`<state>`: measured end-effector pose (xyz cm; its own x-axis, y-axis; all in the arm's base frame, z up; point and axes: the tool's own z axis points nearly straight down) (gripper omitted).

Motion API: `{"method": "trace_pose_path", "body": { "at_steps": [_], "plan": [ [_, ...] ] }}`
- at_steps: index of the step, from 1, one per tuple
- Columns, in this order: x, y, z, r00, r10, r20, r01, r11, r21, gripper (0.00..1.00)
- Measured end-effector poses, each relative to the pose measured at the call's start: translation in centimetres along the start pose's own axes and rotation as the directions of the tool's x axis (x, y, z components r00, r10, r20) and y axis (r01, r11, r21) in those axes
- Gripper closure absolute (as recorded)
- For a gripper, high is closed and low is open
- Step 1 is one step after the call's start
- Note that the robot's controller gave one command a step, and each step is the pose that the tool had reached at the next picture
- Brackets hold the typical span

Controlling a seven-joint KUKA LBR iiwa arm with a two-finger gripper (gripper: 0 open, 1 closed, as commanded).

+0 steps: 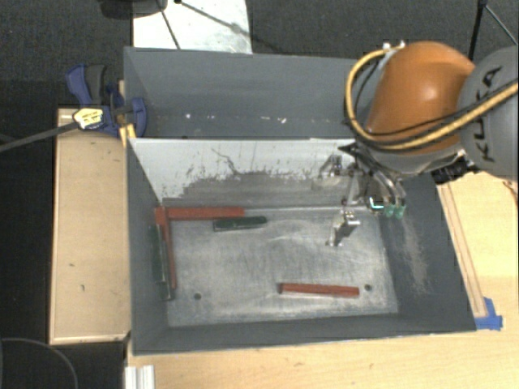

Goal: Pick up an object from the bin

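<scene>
Grey bin (243, 87) with a scuffed floor: the gripper (344, 232) hangs over a bare patch in its right half, and how wide it stands open I cannot tell. Nearest lies a red stick (319, 290), apart from it, toward the front wall; a green stick (239, 224) lies further left.

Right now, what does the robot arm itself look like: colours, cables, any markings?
The arm is pale grey with black KUKA lettering. A rounded orange cover sits at its wrist, with a yellow cable and a darker one looped round it. Below hangs a small silver metal gripper, with a green spot beside it.
</scene>
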<state>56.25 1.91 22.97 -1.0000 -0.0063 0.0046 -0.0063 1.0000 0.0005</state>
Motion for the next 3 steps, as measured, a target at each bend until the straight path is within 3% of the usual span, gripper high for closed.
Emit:
{"method": "trace_pose_path", "body": {
  "at_steps": [1, 2, 3],
  "plan": [
    [-0.1, 0.0, -0.4, 1.000, 0.001, 0.008, -0.001, 1.000, 0.000, 0.00],
    [1.1, -0.5, 3.9, 0.998, -0.053, 0.013, 0.053, 0.999, 0.001, 0.00],
    [3.1, 0.4, 8.7, 1.000, 0.002, 0.009, -0.002, 1.000, 0.000, 0.00]
  ]
}}
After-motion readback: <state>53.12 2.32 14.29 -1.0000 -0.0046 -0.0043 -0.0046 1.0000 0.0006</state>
